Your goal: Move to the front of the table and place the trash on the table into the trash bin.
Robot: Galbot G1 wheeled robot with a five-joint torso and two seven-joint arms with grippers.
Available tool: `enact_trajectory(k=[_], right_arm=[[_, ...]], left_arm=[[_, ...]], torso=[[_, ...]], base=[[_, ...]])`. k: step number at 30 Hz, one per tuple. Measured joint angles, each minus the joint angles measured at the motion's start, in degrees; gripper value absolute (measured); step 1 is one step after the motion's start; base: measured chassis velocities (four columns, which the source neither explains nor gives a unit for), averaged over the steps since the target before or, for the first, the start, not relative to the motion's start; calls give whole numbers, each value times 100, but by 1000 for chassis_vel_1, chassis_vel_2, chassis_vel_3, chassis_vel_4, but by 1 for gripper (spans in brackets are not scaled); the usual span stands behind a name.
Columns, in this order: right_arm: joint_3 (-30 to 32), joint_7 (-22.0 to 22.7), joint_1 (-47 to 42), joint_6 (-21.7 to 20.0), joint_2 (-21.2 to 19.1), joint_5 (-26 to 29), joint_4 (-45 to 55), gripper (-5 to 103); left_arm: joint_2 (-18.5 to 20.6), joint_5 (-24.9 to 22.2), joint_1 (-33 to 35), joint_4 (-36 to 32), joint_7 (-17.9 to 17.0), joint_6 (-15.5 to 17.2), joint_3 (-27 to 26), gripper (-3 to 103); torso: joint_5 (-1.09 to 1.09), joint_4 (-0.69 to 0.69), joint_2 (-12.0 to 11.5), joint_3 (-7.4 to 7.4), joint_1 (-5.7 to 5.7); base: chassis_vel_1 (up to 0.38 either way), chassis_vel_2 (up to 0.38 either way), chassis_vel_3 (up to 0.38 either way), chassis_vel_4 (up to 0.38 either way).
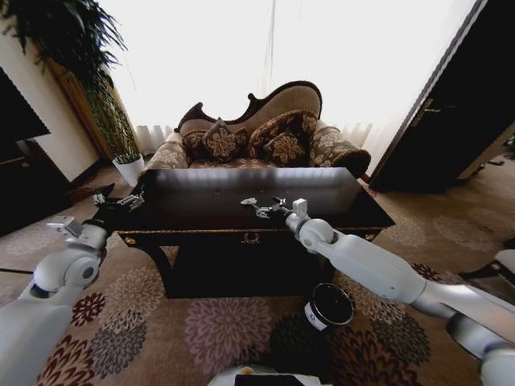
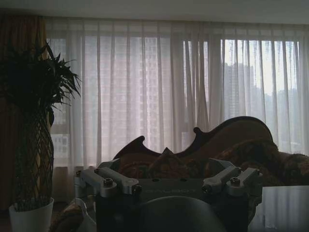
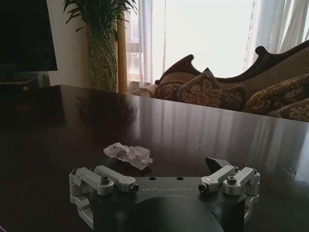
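- Jaws of the right gripper [image 3: 165,166] stand spread wide and empty, low over the desk [image 1: 201,197], with the paper wad [image 3: 127,153] lying on the wood just beyond them, not yet touched.
- Left gripper [image 1: 119,199] is held up at the desk's left near corner; from the left wrist view its jaws also look spread, with nothing between them.
- Robot is already at the desk's front, so the drive looks done.
- Bin [image 1: 328,306] stands on the carpet on the near right, below the right forearm, tilted or seen from above so its dark mouth shows; I cannot tell whether anything is in it.
- Only the paper wad can be made out on the desk; a small pale speck farther off may be another scrap, too small to tell.
- Judged so: the pick is pending, and carry and drop remain.
- "GALBOT" is embossed on the right wrist housing; the bin's white label is unreadable.
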Motion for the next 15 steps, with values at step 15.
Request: enact_trajectory(k=[15], right_arm=[[-519, -164, 353, 64, 338, 67, -582, 100]], left_arm=[[0, 0, 0, 0, 0, 0, 0, 100]], torso=[[0, 1, 0, -1, -1]], base=[[0, 0, 0, 0]])
